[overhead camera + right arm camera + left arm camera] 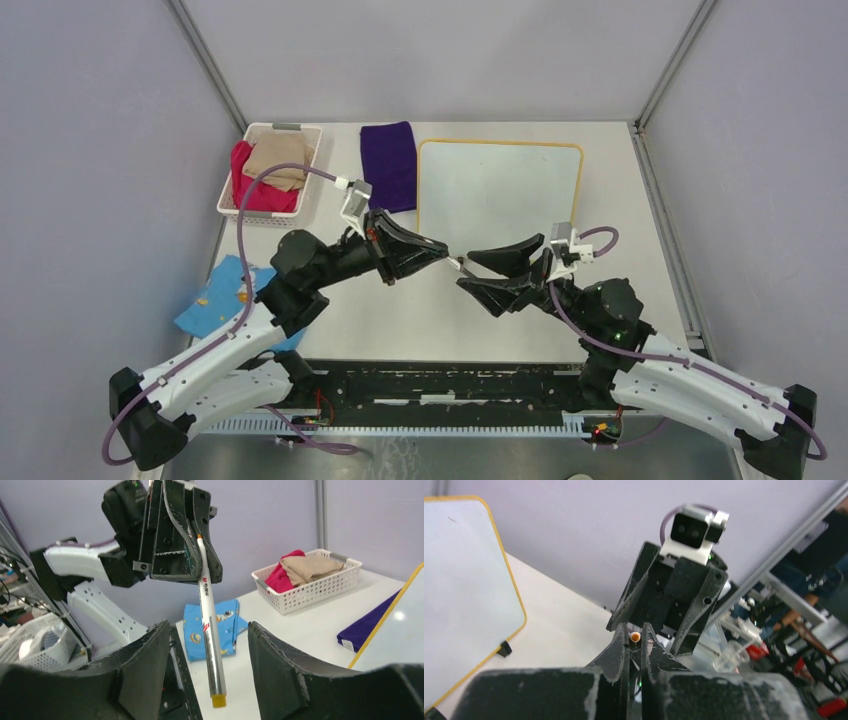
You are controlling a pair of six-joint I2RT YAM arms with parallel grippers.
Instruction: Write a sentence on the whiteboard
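A: Two grippers, one whiteboard (500, 190), one marker (207, 615) logged?
B: Confirmed. Whiteboard laid flat at far side of table (400, 310). One basket (232, 190) is filled with two cloths.
A: Poses?
B: Marker is clamped by left gripper (443, 251) mid-table. Right gripper (465, 272) is faced toward it, fingers spread wide.

I count one whiteboard (500, 190) on my table (400, 320), at its far edge. One marker (209, 625). One white basket (232, 190) sits at the far left corner with two cloths in it, a red cloth (245, 188) and a tan cloth (280, 160). Two more cloths lie loose: one purple cloth (390, 165) at the far edge and one blue patterned cloth (215, 300) at the left edge, so four cloths in all. I have two grippers, the left gripper (442, 250) and the right gripper (465, 273).
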